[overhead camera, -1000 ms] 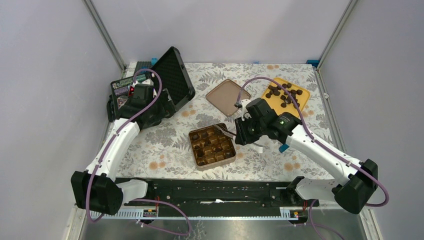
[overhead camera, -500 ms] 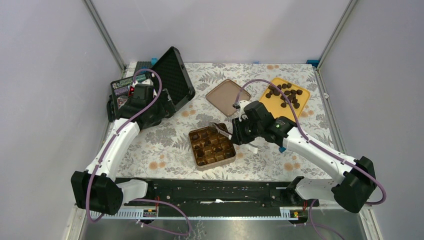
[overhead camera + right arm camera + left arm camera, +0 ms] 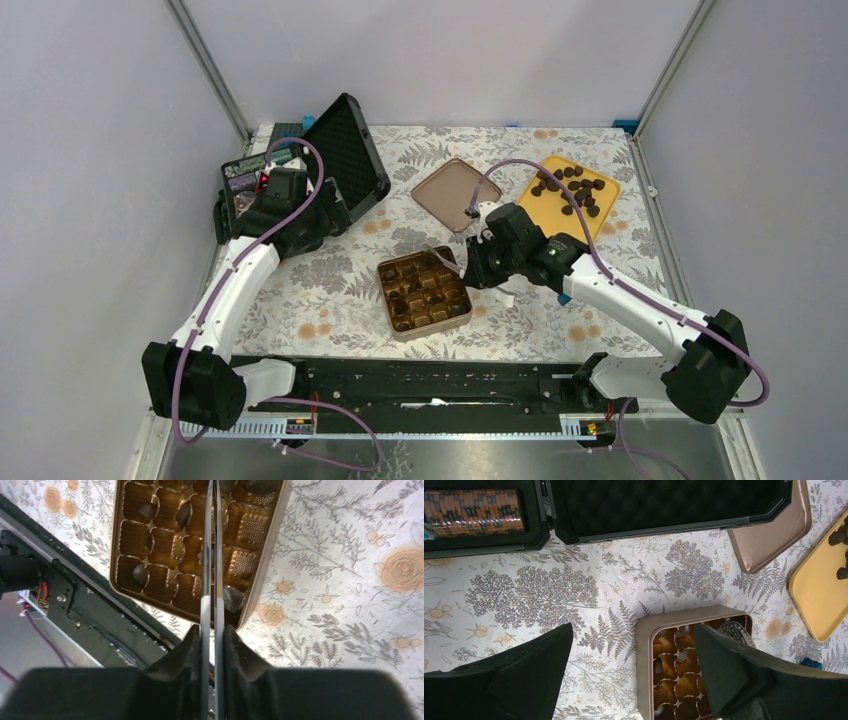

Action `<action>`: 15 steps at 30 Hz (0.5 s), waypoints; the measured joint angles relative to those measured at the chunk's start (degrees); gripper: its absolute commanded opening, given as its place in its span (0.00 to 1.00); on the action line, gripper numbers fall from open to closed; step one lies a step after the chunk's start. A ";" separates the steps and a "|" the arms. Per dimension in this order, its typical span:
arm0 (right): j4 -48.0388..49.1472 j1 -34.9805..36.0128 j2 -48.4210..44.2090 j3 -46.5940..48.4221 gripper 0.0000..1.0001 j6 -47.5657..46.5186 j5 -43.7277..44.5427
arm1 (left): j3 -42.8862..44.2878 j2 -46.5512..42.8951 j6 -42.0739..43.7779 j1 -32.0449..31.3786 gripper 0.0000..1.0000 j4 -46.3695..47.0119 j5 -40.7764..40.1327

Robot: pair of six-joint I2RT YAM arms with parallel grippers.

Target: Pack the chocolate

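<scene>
Right gripper [image 3: 478,268] is clamping metal tongs [image 3: 206,610] over the tin [image 3: 428,322]; loose chocolate [image 3: 570,190] is lying at its 2 o'clock. Left gripper [image 3: 631,640] is hanging spread apart.

Near-black chocolate [image 3: 574,186], golden tin [image 3: 642,670] (floral cloth [image 3: 330,290])

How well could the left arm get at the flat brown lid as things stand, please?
Probably yes: the left arm's open fingers are empty, only bare patterned cloth lies between them and the lid, and the right arm works over the tin, off that path.
</scene>
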 measured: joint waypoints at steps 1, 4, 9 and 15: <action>-0.04 0.02 -0.07 0.00 0.02 0.20 0.50 | 0.00 0.00 0.00 0.00 0.99 0.00 0.02; -0.52 0.11 -1.09 0.00 0.00 0.55 4.17 | 0.00 0.02 0.00 0.00 0.99 0.02 0.00; -3.69 -0.26 -4.92 0.42 0.00 1.14 15.37 | 0.00 0.00 0.00 0.00 0.99 0.02 0.15; -6.75 -14.25 -6.69 2.86 0.09 3.28 23.45 | 0.00 0.00 0.00 0.00 0.99 0.02 0.70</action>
